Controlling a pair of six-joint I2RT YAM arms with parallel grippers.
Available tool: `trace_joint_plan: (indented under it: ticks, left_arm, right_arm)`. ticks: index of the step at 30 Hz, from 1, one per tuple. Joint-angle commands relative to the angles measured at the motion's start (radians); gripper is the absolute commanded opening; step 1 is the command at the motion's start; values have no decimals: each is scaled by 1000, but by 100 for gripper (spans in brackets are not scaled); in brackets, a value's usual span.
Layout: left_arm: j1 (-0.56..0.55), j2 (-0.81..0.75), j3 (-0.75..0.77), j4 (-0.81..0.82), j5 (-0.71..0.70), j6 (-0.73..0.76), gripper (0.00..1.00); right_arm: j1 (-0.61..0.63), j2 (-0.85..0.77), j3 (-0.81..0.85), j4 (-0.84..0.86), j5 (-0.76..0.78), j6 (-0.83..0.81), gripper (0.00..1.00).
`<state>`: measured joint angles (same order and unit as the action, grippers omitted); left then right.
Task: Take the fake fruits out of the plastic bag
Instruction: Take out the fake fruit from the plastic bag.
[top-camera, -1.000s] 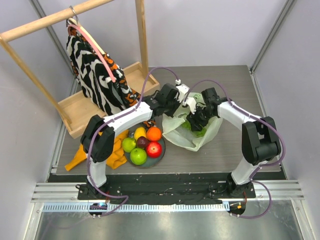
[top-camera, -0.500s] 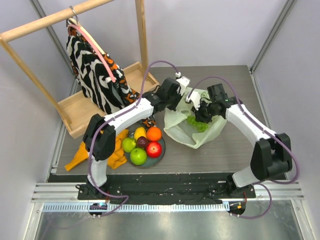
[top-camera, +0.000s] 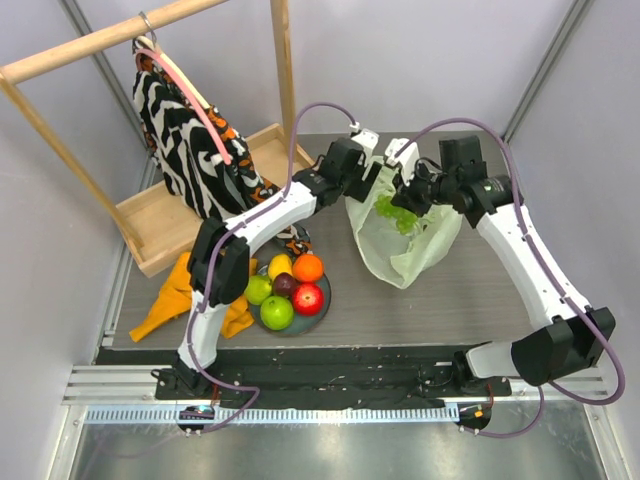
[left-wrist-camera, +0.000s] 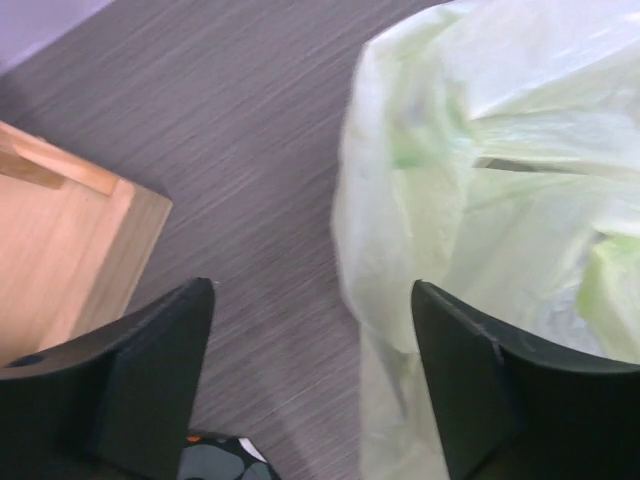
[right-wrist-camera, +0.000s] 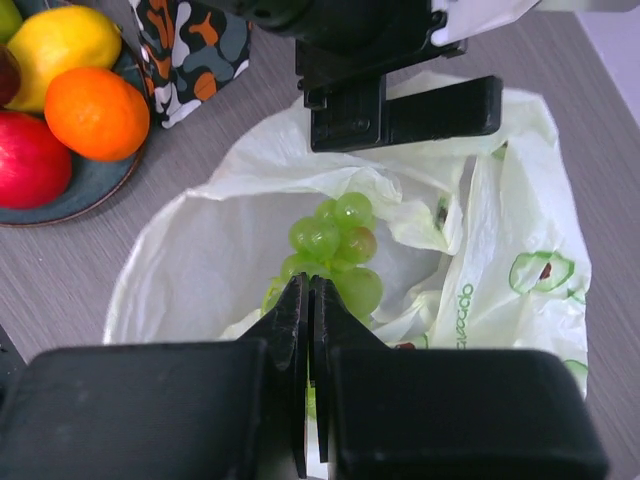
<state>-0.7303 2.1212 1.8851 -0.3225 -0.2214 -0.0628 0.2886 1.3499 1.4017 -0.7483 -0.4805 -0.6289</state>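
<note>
Desk (top-camera: 480, 290) carries the plastic bag (top-camera: 400, 250), which stands tall and slack, probably hoisted with its contents. The plate (top-camera: 325, 300) at near left holds the other fake fruits (top-camera: 278, 312). Left gripper (top-camera: 368, 172): jaws wide apart beside the bag, gripping nothing. Right gripper (right-wrist-camera: 308, 285): jaws fully closed, apparently pinching the grape bunch (right-wrist-camera: 335, 250) in the bag's mouth.

1. Robotics laboratory test cell: plain pale enclosure walls (top-camera: 420, 60) with metal corner posts (top-camera: 540, 70).
2. Left arm (top-camera: 260, 225) and right arm (top-camera: 530, 255) bolted to an aluminium rail (top-camera: 110, 385) at the bench (top-camera: 470, 300) edge.
3. Staged prop: wooden garment rack (top-camera: 285, 70).
</note>
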Motion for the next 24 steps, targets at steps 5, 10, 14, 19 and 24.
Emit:
trace_joint_plan:
  ticks: [5, 10, 14, 19, 24]
  left_arm:
    - [0, -236, 28, 8, -50, 34, 97]
    - [0, -435, 40, -119, -15, 107, 100]
    - [2, -561, 55, -170, -27, 138, 100]
    - [3, -710, -12, -176, -21, 217, 100]
    - [72, -848, -44, -210, 45, 233, 100]
  right_arm:
    - [33, -64, 252, -143, -67, 52, 1]
    - [165, -70, 321, -220, -35, 78, 1]
    - [314, -58, 365, -244, 44, 90, 1]
    - [343, -31, 336, -281, 230, -18, 1]
    - [345, -43, 281, -336, 394, -48, 1]
